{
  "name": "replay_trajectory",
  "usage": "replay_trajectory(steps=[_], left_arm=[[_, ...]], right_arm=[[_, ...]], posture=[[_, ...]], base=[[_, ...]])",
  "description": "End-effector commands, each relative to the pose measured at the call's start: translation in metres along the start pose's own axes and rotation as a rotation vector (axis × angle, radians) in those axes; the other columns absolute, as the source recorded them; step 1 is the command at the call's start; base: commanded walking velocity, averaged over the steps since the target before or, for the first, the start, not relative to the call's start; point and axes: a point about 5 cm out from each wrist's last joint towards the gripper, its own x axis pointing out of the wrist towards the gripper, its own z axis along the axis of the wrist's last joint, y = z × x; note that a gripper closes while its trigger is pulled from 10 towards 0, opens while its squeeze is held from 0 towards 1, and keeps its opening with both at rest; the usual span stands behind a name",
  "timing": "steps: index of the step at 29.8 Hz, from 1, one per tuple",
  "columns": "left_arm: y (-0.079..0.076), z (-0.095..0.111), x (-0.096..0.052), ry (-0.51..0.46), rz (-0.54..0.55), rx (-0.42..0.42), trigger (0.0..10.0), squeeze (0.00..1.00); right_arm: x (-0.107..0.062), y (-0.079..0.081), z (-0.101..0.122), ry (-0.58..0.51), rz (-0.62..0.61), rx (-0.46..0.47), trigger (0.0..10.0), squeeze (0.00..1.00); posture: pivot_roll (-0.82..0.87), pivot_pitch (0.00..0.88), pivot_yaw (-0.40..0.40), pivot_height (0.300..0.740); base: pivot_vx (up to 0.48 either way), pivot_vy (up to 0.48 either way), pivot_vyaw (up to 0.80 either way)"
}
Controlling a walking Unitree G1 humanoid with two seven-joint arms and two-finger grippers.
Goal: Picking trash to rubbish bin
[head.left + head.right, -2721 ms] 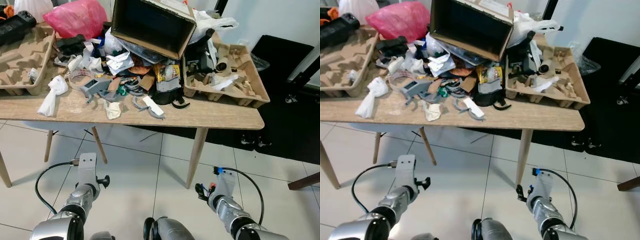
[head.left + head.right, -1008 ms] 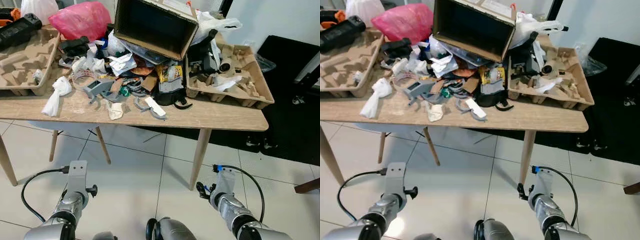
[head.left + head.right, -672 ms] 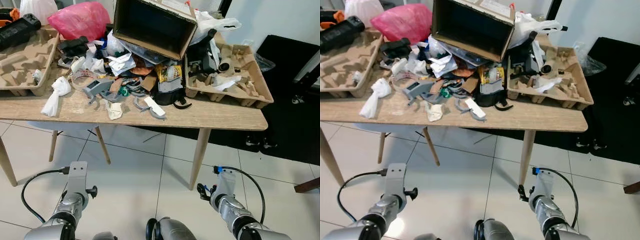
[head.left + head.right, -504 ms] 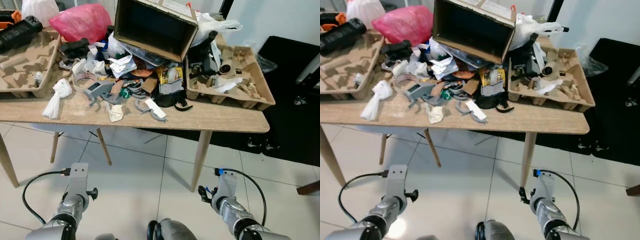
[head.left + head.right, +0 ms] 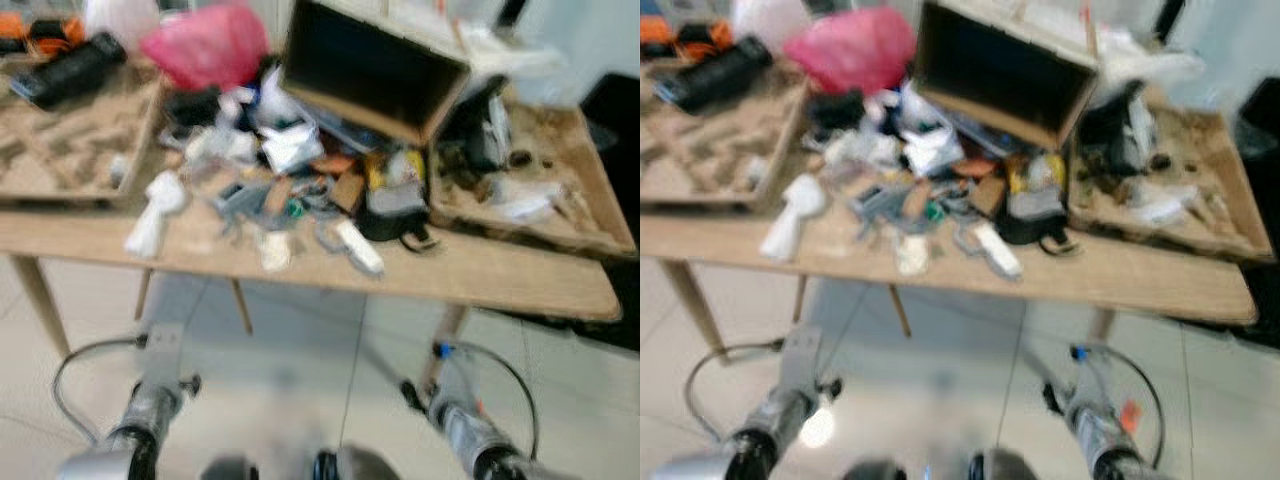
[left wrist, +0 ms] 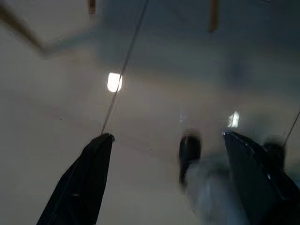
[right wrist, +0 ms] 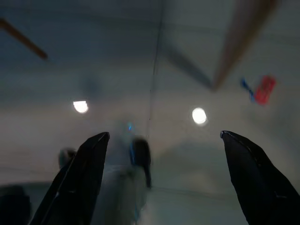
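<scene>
Left gripper (image 6: 166,138): the two black tapered fingers stand wide apart, holding nothing, over glossy white floor tile (image 6: 56,154). Right gripper (image 7: 164,136): fingers likewise spread and empty above the tile. Both arms hang low in front of a wooden table (image 5: 480,275).

Containers, all blurred:
- Open cardboard box (image 5: 375,65), tipped on its side, dark interior; contents cannot be determined.
- Moulded pulp tray (image 5: 580,215) at the robot's right, holding pale and dark scraps.
- Moulded pulp tray (image 5: 75,160) at the left, carrying a black device (image 5: 65,72).

Trash pile (image 5: 300,175): crumpled paper, plastic and card, on the tabletop between the trays. A pink plastic bag (image 5: 205,45) lies behind it.
</scene>
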Motion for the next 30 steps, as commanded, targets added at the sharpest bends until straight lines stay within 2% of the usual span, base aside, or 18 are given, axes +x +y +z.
replay_trajectory(steps=[1, 10, 14, 15, 17, 19, 20, 22, 23, 26, 27, 29, 30], left_arm=[[-0.003, -0.011, -0.001, 0.04, -0.011, 0.008, 10.0, 0.0], [0.001, -0.012, -0.002, 0.037, 0.015, -0.002, 10.0, 0.0], [0.006, -0.012, -0.002, 0.033, 0.034, -0.018, 10.0, 0.0], [0.011, -0.012, -0.003, 0.031, 0.053, -0.03, 10.0, 0.0], [0.031, -0.013, -0.005, 0.026, 0.13, -0.073, 10.0, 0.0], [0.031, -0.013, -0.005, 0.026, 0.13, -0.073, 10.0, 0.0], [0.037, -0.013, -0.006, 0.025, 0.157, -0.09, 10.0, 0.0], [0.062, -0.017, -0.012, 0.037, 0.264, -0.132, 10.0, 0.0], [0.062, -0.017, -0.012, 0.037, 0.264, -0.132, 10.0, 0.0], [0.096, -0.022, -0.023, 0.041, 0.432, -0.234, 10.0, 0.0], [0.096, -0.022, -0.023, 0.041, 0.432, -0.234, 10.0, 0.0], [0.118, -0.026, -0.032, 0.037, 0.562, -0.347, 10.0, 0.0], [0.118, -0.026, -0.032, 0.037, 0.562, -0.347, 10.0, 0.0]], right_arm=[[-0.004, -0.006, -0.018, 0.059, -0.017, 0.003, 10.0, 0.0], [-0.005, -0.007, -0.021, 0.074, -0.019, -0.017, 10.0, 0.0], [-0.005, -0.007, -0.022, 0.076, -0.017, -0.017, 10.0, 0.0], [-0.005, -0.007, -0.022, 0.074, -0.019, -0.006, 10.0, 0.0], [-0.005, -0.007, -0.021, 0.069, -0.022, -0.003, 10.0, 0.0], [-0.005, -0.007, -0.021, 0.069, -0.022, -0.003, 10.0, 0.0], [-0.005, -0.008, -0.021, 0.068, -0.023, -0.003, 10.0, 0.0], [-0.005, -0.008, -0.021, 0.067, -0.024, -0.004, 10.0, 0.0], [-0.005, -0.008, -0.021, 0.067, -0.024, -0.004, 10.0, 0.0], [-0.005, -0.007, -0.02, 0.067, -0.022, -0.008, 10.0, 0.0], [-0.005, -0.007, -0.02, 0.067, -0.022, -0.008, 10.0, 0.0], [-0.004, -0.007, -0.02, 0.067, -0.02, -0.01, 10.0, 0.0], [-0.004, -0.007, -0.02, 0.067, -0.02, -0.01, 10.0, 0.0]], posture=[[0.16, 0.113, -0.063, 0.74], [0.16, 0.122, -0.063, 0.74], [0.16, 0.122, -0.063, 0.74], [0.17, 0.129, -0.064, 0.74], [0.17, 0.129, -0.064, 0.74], [0.17, 0.129, -0.064, 0.74], [0.17, 0.129, -0.064, 0.74], [0.17, 0.129, -0.064, 0.74], [0.17, 0.129, -0.064, 0.74], [0.18, 0.14, -0.065, 0.74], [0.18, 0.14, -0.065, 0.74], [0.18, 0.14, -0.065, 0.74], [0.18, 0.14, -0.065, 0.74]], base=[[0.0, 0.0, 0.0], [0.0, 0.0, 0.0], [0.0, 0.0, -0.79], [0.0, 0.0, -0.61], [0.0, 0.0, 0.0], [0.0, 0.0, 0.0], [0.0, 0.0, 0.0], [0.0, 0.0, 0.0], [0.0, 0.0, 0.0], [0.0, 0.0, 0.0], [0.0, 0.0, 0.0], [0.0, 0.0, 0.0], [0.0, 0.0, 0.0]])
